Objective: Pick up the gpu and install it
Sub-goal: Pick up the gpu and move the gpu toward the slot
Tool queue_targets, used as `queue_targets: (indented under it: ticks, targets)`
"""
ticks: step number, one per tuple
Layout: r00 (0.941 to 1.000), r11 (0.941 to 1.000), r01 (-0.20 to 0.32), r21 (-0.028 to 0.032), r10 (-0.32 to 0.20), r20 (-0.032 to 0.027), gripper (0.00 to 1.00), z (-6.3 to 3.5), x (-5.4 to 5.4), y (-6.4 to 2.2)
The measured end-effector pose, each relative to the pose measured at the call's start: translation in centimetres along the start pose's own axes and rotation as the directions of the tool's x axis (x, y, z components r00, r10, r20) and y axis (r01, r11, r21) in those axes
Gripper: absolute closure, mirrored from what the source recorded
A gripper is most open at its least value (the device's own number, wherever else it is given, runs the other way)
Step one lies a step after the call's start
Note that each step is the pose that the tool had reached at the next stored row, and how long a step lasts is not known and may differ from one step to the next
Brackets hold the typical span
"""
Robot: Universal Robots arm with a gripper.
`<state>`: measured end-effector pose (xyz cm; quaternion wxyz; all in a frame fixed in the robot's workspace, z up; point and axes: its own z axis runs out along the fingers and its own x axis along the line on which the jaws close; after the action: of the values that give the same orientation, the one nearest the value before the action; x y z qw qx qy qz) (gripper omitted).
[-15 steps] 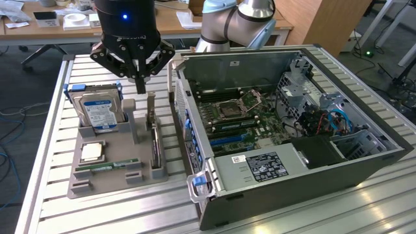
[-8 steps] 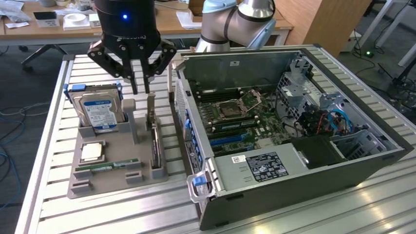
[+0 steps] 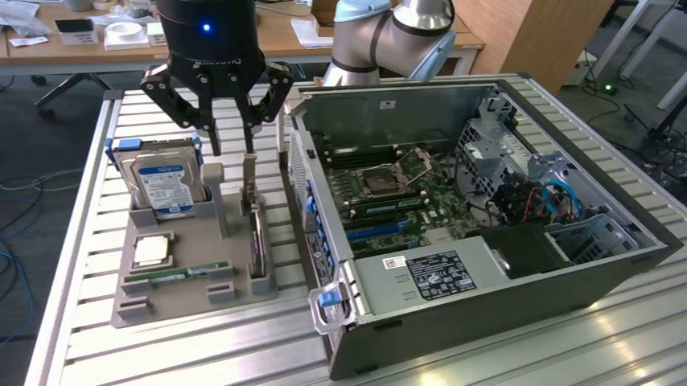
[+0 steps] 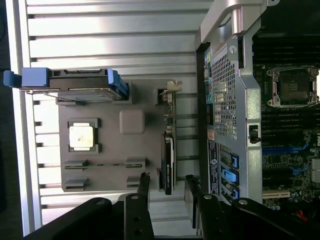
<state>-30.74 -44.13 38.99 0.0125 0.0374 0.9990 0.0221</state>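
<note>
The gripper [image 3: 232, 149] hovers with its 2 fingers spread, holding nothing, above the gpu [image 3: 256, 241], which stands on edge in the gray holder [image 3: 161, 299]. Pickup and installation in the computer case [image 3: 488, 283] both remain.

Near the pincer [image 3: 232, 149] were one gpu [image 3: 256, 233], one hard drive [image 3: 161, 183], one processor [image 3: 154, 251], one memory stick [image 3: 177, 274] and one computer case [image 3: 429, 277].

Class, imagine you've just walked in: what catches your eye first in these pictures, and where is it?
The big open computer case stands out on the exterior view's right, its motherboard bare. Beside it, the black gripper hangs with fingers apart over a grey holder, just above the gpu standing on edge near the blue-labelled hard drive.
</note>
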Motion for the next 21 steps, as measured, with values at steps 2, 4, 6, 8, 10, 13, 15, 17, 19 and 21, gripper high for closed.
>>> queue_targets:
  ticks: [2,4,6,8,10,13,15,17,19,21]
  targets:
    - [1.0000,1.0000,0.000,0.0000,0.000,0.0000,0.58,0.00,0.00,0.00]
    - [1.0000,1.0000,0.000,0.0001,0.000,0.0000,0.58,0.01,0.00,0.00]
    - [1.0000,1.0000,0.000,-0.0001,0.000,0.0001,0.58,0.14,0.01,-0.01]
    - [1.0000,1.0000,0.000,0.0000,0.000,0.0000,0.58,0.33,0.01,-0.02]
    - [1.0000,1.0000,0.000,0.0000,0.000,0.0000,0.58,0.50,0.01,-0.02]
    - [1.0000,1.0000,0.000,0.0001,0.000,-0.0001,0.58,0.55,0.01,-0.02]
    - [1.0000,1.0000,0.000,0.0000,0.000,0.0000,0.58,0.56,0.01,-0.03]
    - [1.0000,1.0000,0.000,0.0000,0.000,0.0000,0.58,0.56,0.01,-0.03]
    - [1.0000,1.0000,0.000,-0.0002,0.000,0.0002,0.58,0.61,0.01,-0.02]
    - [1.0000,1.0000,0.000,-0.0002,0.000,0.0002,0.58,0.75,0.02,-0.04]
